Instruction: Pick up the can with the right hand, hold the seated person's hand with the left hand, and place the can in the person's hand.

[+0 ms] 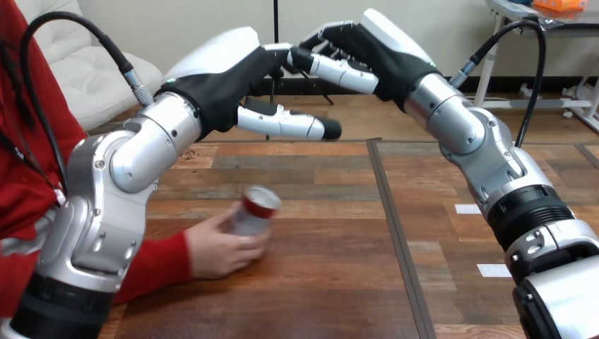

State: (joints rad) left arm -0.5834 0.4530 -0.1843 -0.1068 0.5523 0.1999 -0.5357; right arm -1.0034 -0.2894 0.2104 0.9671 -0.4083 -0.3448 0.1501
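A silver can (254, 210) with a red top lies tilted in the person's hand (215, 248), which rests on the wooden table (318, 282) at the left and wraps around the can. My left hand (233, 81) is raised well above the table, fingers stretched out toward the right and holding nothing. My right hand (367, 46) is lifted too, its relaxed fingers pointing left and meeting the left hand's fingertips near the top centre. Both hands are far above and apart from the can and the person's hand.
A dark seam (395, 240) runs down the table just right of centre. Two small white tape marks (467, 209) lie on the right part of the table, under my right forearm.
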